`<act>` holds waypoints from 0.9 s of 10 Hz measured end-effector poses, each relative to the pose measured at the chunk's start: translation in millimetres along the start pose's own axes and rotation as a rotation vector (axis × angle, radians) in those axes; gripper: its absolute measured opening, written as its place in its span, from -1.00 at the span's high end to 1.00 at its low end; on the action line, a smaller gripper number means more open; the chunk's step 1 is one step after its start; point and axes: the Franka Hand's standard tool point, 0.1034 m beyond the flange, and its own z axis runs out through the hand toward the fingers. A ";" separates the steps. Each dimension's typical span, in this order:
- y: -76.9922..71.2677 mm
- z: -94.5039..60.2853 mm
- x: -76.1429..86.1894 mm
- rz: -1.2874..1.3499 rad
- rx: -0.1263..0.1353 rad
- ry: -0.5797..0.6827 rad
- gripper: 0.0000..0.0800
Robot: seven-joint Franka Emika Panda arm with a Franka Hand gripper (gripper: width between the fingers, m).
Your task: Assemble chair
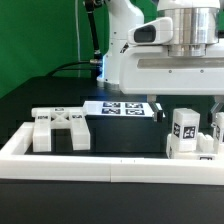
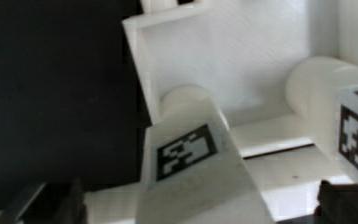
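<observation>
The chair is partly assembled, with two white tagged legs standing on its seat. A cross-shaped piece (image 1: 60, 128) lies at the exterior view's left, inside the rail. Upright tagged blocks (image 1: 185, 132) stand at the exterior view's right, under the arm's hand (image 1: 185, 40). In the wrist view my gripper (image 2: 190, 208) is open, its dark fingers (image 2: 30, 205) wide apart at the frame's edges. A white block with a tag (image 2: 190, 150) lies between and beneath them, with another tagged block (image 2: 350, 125) beside it and a flat white piece (image 2: 211, 60) beyond. I cannot tell whether the fingers touch the block.
The long low white border rail (image 1: 100, 162) runs along the front and turns up at the exterior view's left. The marker board (image 1: 122, 108) lies flat behind the parts. The robot's white base (image 1: 125, 45) stands at the back, before a green backdrop.
</observation>
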 end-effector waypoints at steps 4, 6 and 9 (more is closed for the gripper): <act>5.9 1.5 1.3 -0.283 -0.017 -0.003 -0.62; 6.0 1.8 1.1 -0.282 -0.017 -0.004 0.05; 6.2 2.6 0.6 -0.251 -0.017 -0.005 0.27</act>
